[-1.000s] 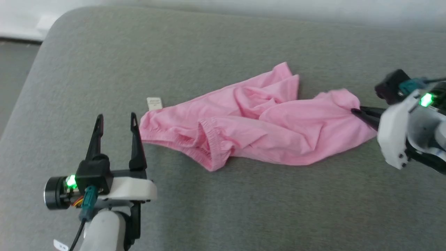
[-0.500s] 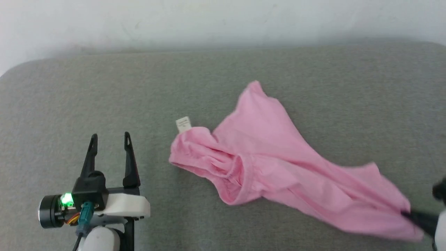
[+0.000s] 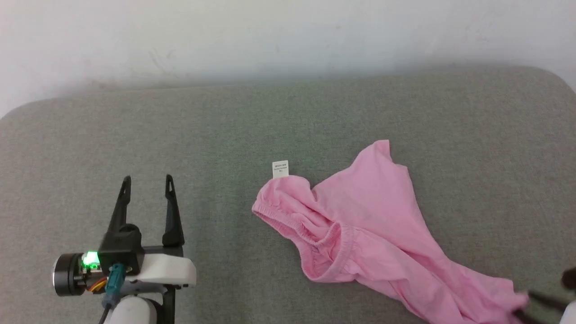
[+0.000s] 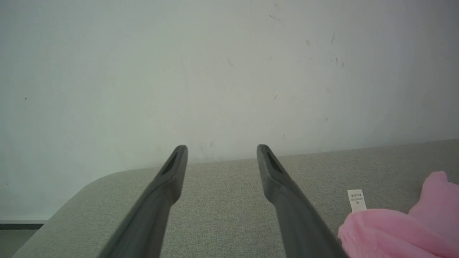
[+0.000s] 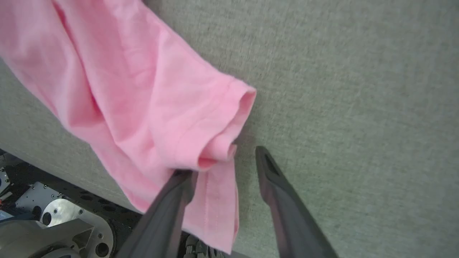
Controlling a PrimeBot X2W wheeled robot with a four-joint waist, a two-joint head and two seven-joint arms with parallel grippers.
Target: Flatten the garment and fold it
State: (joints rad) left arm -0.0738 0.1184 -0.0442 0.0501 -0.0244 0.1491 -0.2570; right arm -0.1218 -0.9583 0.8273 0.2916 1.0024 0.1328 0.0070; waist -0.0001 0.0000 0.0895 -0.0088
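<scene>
Right jaws: right gripper (image 5: 223, 163) stands with its 2 fingers well apart and clamps nothing.
Cloth at right jaws: the hem (image 5: 229, 118) of the garment (image 3: 369, 225) drapes over the tip of 1 finger. A flap of it hangs into the gap between the 2 fingers. The other finger is clear of the cloth, over bare cushion (image 3: 225, 135).
Right jaws, head view: blurred at the lower right corner, just at the garment's trailing end.
Left jaws: left gripper (image 3: 148, 178) is wide open and empty, with its 2 fingers pointing toward the wall (image 3: 270, 36).
Cloth vs left jaws: well apart. The nearest pink edge lies off to the gripper's right, and nothing is between its fingers.
Garment lie: a crumpled diagonal strip on the cushion, running from mid-frame down to the lower right corner.
Elastic band (image 3: 315, 229): gathered and ruffled, curling open at the end nearer the left gripper.
Label (image 3: 280, 168): white, sticking out from the band's upper edge and standing up.
Beyond cushion edge: metal base parts (image 5: 53, 225) show in the right wrist view, under the overhanging cloth.
</scene>
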